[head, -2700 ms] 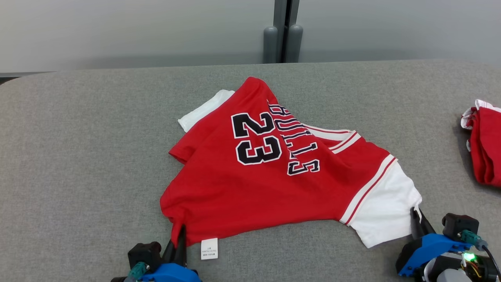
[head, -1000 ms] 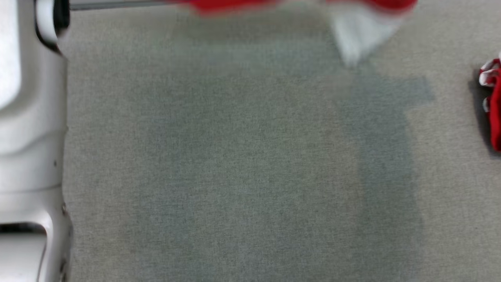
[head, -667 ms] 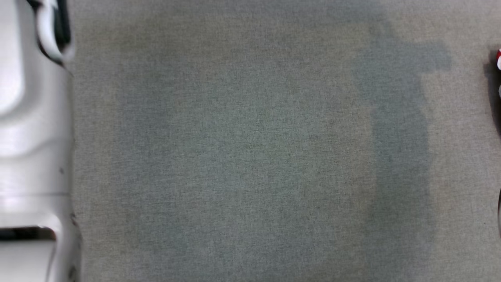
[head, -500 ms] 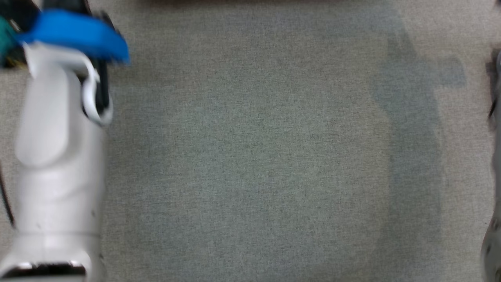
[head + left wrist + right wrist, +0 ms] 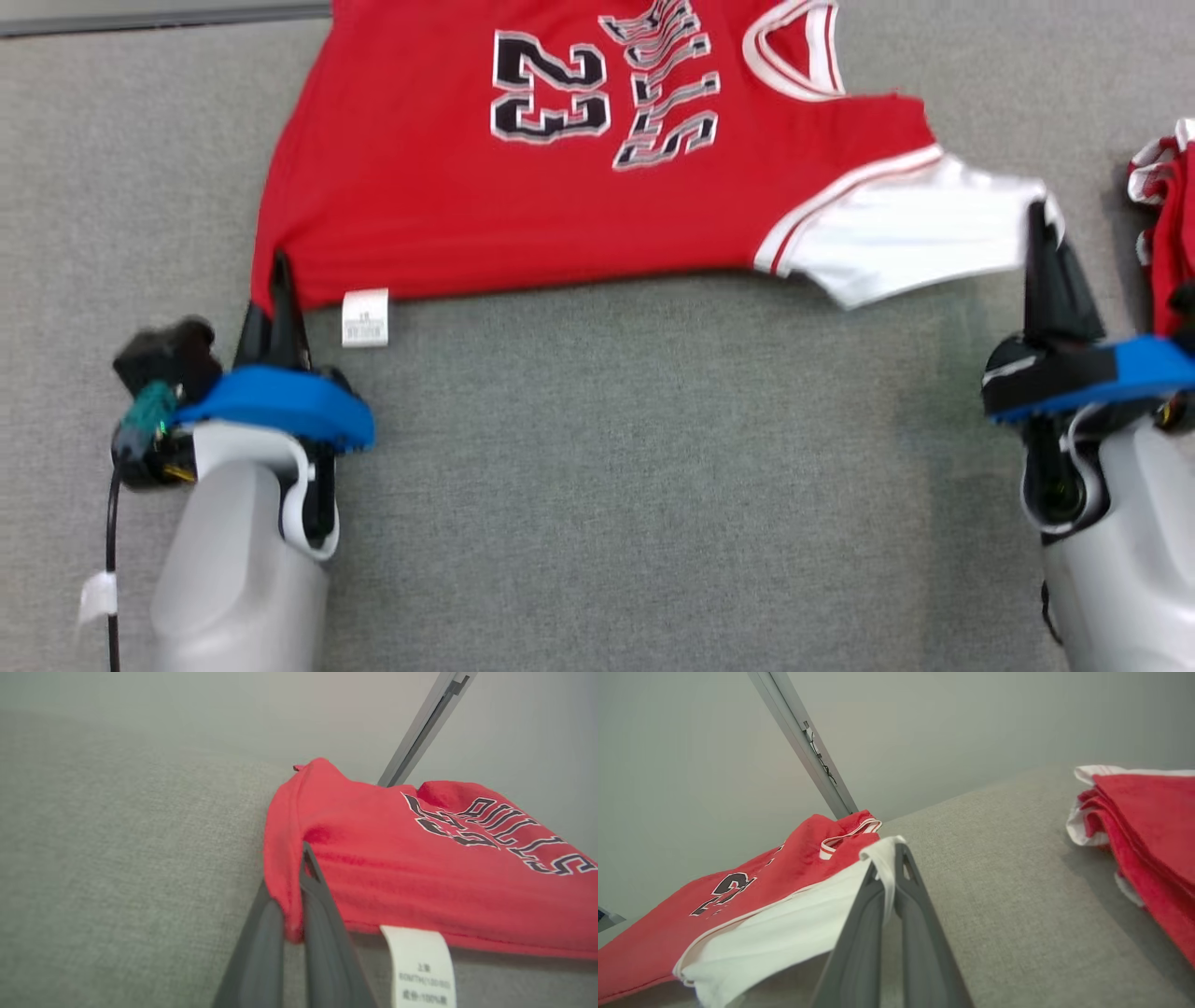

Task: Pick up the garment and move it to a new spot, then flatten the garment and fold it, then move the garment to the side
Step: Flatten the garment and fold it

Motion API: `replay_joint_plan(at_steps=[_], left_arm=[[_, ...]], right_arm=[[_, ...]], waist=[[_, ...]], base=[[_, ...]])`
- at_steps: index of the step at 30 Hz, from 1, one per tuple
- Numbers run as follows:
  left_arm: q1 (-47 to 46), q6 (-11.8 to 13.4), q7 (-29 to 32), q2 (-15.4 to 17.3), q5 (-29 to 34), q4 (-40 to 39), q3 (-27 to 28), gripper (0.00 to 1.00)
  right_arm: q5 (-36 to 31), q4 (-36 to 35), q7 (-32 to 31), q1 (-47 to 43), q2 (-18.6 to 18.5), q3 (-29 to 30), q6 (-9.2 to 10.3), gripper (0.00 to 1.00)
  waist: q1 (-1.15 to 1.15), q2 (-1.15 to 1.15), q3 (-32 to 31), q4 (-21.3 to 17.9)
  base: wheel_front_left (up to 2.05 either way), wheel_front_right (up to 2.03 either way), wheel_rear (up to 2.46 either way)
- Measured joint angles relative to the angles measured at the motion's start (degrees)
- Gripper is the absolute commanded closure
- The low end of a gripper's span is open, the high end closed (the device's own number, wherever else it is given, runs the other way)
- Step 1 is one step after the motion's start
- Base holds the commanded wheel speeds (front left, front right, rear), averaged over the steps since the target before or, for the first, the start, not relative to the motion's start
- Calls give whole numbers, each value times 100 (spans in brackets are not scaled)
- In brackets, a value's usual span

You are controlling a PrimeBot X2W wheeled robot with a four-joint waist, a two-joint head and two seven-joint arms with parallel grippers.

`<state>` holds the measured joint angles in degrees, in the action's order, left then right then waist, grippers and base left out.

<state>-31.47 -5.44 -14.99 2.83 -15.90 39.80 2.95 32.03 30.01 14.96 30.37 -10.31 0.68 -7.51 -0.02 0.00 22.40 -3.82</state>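
The garment (image 5: 448,187) is a red jersey with a black "23", lettering and white sleeves, stretched out across the far part of the grey table (image 5: 607,467). My left gripper (image 5: 278,271) is shut on its red bottom corner (image 5: 292,891), beside a white care label (image 5: 365,317). At the right, my right gripper (image 5: 1036,219) is shut on the tip of the white sleeve (image 5: 885,858). The near edge of the jersey hangs taut between both grippers, a little above the table.
Folded red and white garments (image 5: 1167,224) are stacked at the table's right edge, close to my right gripper, and they show at the right of the right wrist view (image 5: 1143,826). A grey wall with a metal strip (image 5: 803,742) stands behind the table.
The head camera swung down and back. The jersey was lifted off the table out of sight and is now spread wider and flatter, both grippers still holding the same corners.
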Motion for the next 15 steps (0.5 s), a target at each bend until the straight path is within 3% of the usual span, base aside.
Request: replay_joint_plan(at_steps=[15], left_arm=[[1419, 42, 1, -7, -641, -211, -222, 100]], right_arm=[[240, 74, 0, -1522, 186, -197, 0, 100]], waist=[[0, -1, -1009, 74]], base=[[0, 0, 0]])
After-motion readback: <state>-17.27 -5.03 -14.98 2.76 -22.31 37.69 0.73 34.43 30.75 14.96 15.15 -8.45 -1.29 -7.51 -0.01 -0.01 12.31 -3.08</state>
